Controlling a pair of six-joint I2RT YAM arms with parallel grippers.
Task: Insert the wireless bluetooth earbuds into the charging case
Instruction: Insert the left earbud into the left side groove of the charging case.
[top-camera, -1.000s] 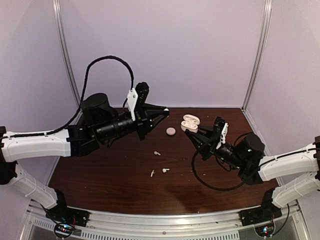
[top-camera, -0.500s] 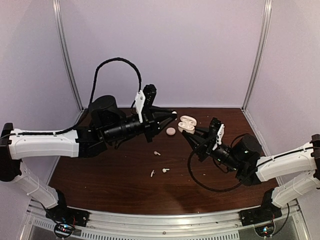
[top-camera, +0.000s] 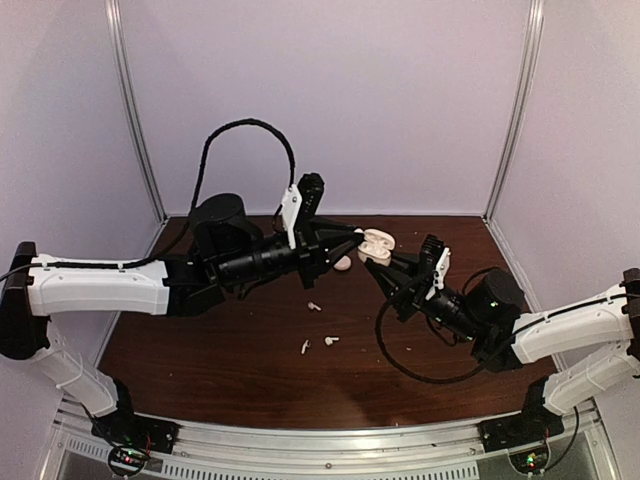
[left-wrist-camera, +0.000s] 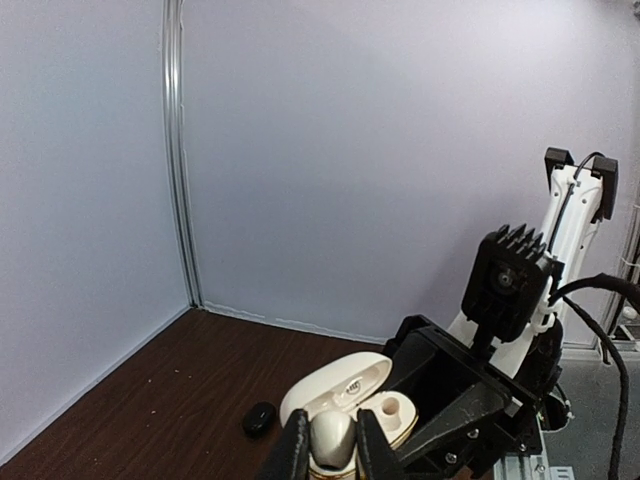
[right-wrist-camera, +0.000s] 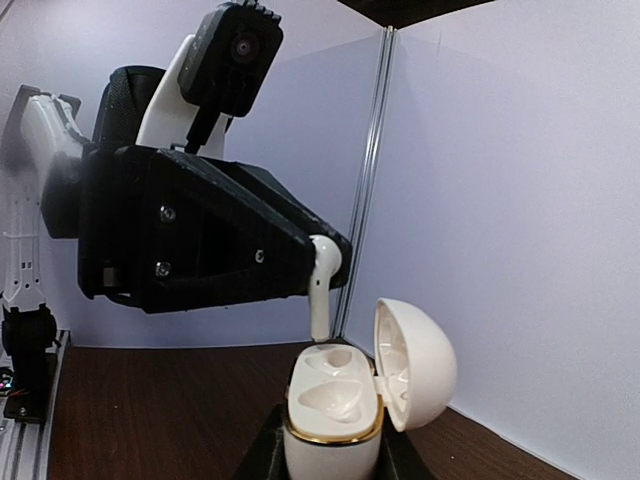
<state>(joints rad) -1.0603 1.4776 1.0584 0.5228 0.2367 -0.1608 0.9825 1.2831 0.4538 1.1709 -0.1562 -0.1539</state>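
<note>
My right gripper (top-camera: 387, 262) is shut on an open white charging case (top-camera: 378, 244) with a gold rim and holds it upright above the table. In the right wrist view the case (right-wrist-camera: 335, 420) has two empty wells and its lid (right-wrist-camera: 412, 360) swung back. My left gripper (top-camera: 357, 236) is shut on a white stemmed earbud (right-wrist-camera: 320, 290), stem down, just above the case's far well. In the left wrist view the earbud (left-wrist-camera: 332, 437) sits between my fingertips (left-wrist-camera: 292, 452) over the case (left-wrist-camera: 392, 412). Three white earbuds (top-camera: 314, 306) (top-camera: 305, 347) (top-camera: 331, 340) lie on the table.
A small round pink case (top-camera: 343, 264) lies on the brown table (top-camera: 220, 360) under the left gripper. A small rounded black object (left-wrist-camera: 260, 418) lies on the table by the open case. Lilac walls enclose the back and sides. A black cable (top-camera: 400, 365) loops beside the right arm.
My left gripper has moved right and slightly down with the earbud, from well left of the case to right over it. The right gripper has kept hold of the case, shifting it only slightly.
</note>
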